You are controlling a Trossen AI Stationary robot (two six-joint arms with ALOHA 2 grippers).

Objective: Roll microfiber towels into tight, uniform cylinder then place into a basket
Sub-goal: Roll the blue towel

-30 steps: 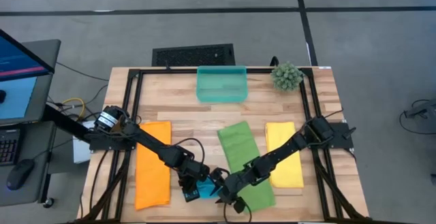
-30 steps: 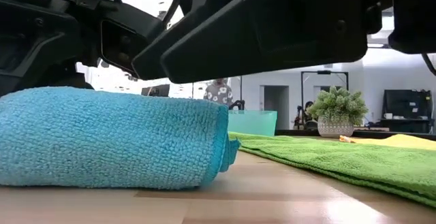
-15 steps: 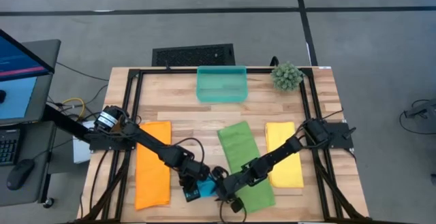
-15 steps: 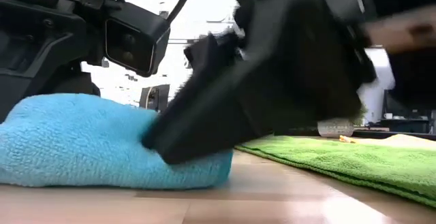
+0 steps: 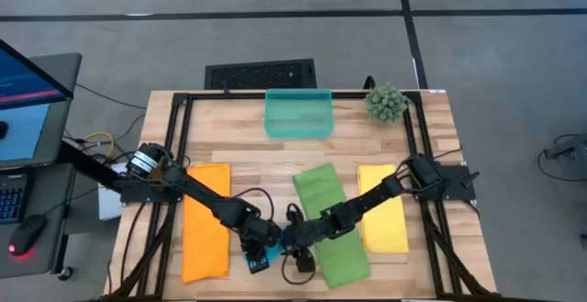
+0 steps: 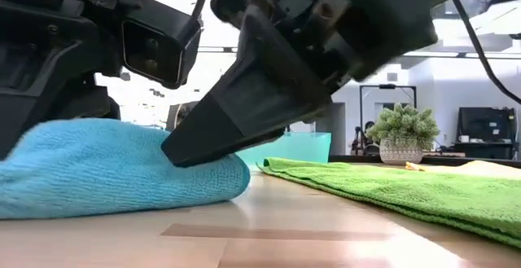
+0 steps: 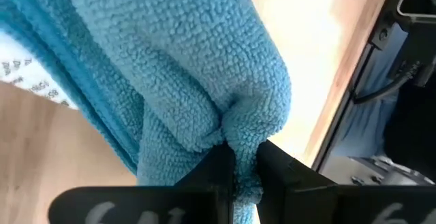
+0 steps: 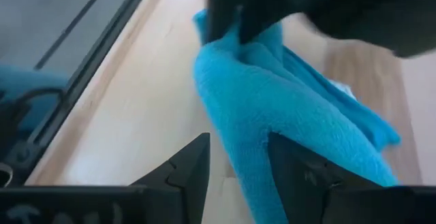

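The bright blue microfiber towel (image 5: 272,247) lies bunched in a loose roll near the table's front edge, big in the low view (image 6: 98,166). My left gripper (image 5: 260,244) is shut on it at its left side. My right gripper (image 5: 290,240) stands open astride its right end, and the cloth (image 8: 238,115) fills the gap between the fingers. The orange towel (image 5: 206,221), the green towel (image 5: 330,218) and the yellow towel (image 5: 383,208) lie flat on the wood. The teal basket (image 5: 298,112) stands at the far edge. My left gripper pinches a small pucker of the blue towel's outer layer (image 7: 240,139) between its two shut fingers. It slants down from the table's left. The towel lies on the table. My right gripper slants down from the table's right onto the towel's right end (image 6: 213,160). A finger (image 6: 236,117) lies on top of the cloth and dents it. The roll's end sits between the two fingers (image 8: 194,166), on the table.
A spiky green plant ball (image 5: 386,103) stands at the far right corner. A black frame (image 5: 183,109) runs round the tabletop. Bare wood lies between the basket and the towels. A white label (image 7: 27,81) shows at the blue towel's edge.
My right gripper has gone toward the table's left and down, rolled about its own line, and come onto the blue towel's right end. That end, round and full before, is now pushed in and flattened, so the bundle looks shorter and lower.
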